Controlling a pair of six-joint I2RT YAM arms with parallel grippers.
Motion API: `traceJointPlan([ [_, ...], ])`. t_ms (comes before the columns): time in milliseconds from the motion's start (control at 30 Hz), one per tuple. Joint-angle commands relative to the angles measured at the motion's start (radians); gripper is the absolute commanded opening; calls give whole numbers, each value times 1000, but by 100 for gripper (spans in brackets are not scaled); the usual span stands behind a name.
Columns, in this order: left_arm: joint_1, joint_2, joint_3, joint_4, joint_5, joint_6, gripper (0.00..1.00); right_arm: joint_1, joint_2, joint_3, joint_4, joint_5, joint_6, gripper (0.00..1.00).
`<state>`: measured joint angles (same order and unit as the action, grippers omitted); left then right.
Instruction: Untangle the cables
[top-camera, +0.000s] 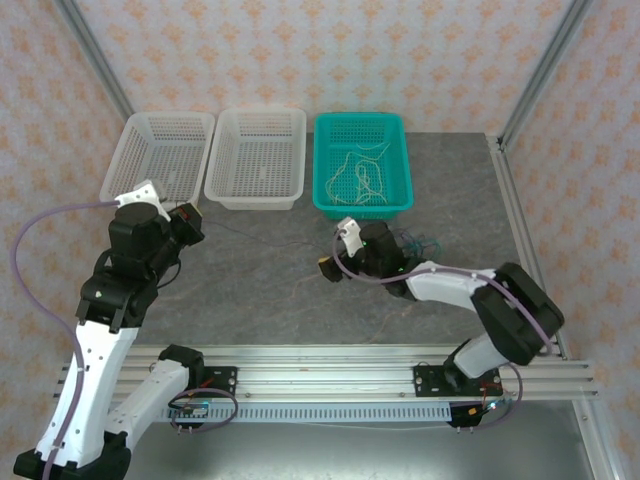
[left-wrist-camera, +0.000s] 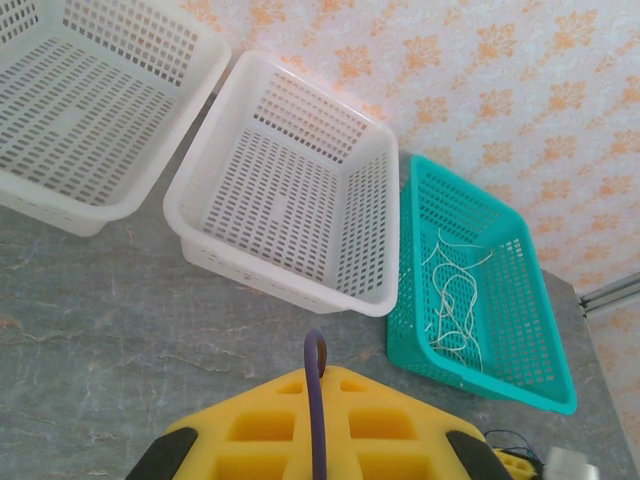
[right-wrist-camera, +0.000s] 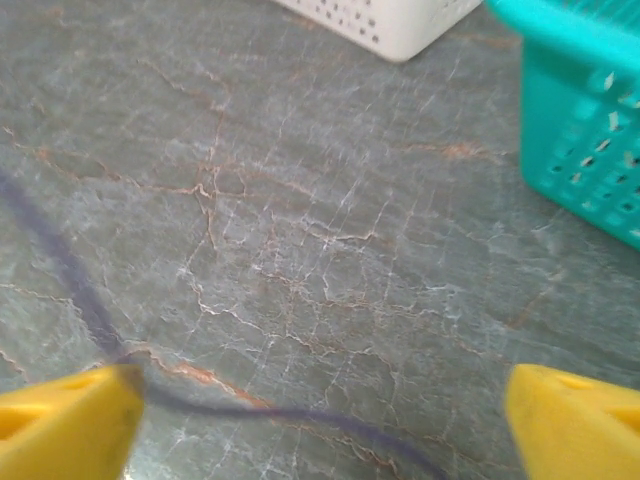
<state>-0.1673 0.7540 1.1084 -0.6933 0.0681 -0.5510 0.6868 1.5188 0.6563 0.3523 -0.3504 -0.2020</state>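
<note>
Left gripper (left-wrist-camera: 318, 388) was clamped shut on the purple cable (left-wrist-camera: 316, 345). Right gripper (right-wrist-camera: 320, 420) gaped wide over the table (right-wrist-camera: 300, 200), gripping nothing. Cream cables (left-wrist-camera: 455, 305) lay in the teal basket (left-wrist-camera: 515, 300).

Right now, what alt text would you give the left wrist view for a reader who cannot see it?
The left gripper, its yellow fingers shut, pinches a dark purple cable. Beyond, on the grey table, sit two white baskets and a teal basket holding cream-white cables.
</note>
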Motion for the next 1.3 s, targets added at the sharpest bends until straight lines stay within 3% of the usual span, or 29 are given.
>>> traceJointPlan([
  [0,9,-11,31,-52,-3,9,0,5,37,46,113,-17,-4,68],
  [100,10,-19,36,-66,-24,11,0,5,21,35,125,-9,30,30],
  [167,9,-24,29,-73,-65,11,7,5,-18,23,98,-54,49,2],
  [200,10,-25,23,-74,-84,11,10,5,-46,12,87,-77,73,0],
  [400,10,17,-28,-49,-107,11,28,5,-275,-43,29,-222,252,0],
  [600,10,34,-102,-4,-108,-20,54,3,-404,81,-197,-68,452,0],
  [733,10,-27,-151,26,-74,11,64,2,-415,142,-220,-21,571,0],
  [833,10,-84,-198,63,47,69,63,2,-404,196,-273,56,672,0],
  [967,-12,-169,-373,278,311,-34,63,2,-393,238,-296,122,851,0],
  [1033,-75,-208,-478,385,343,-85,61,2,-391,253,-292,136,927,0],
  [1167,-258,-219,-582,469,234,-73,62,3,-393,272,-279,126,992,0],
  [1267,-374,-139,-611,569,198,-59,65,4,-391,277,-259,93,1020,0],
])
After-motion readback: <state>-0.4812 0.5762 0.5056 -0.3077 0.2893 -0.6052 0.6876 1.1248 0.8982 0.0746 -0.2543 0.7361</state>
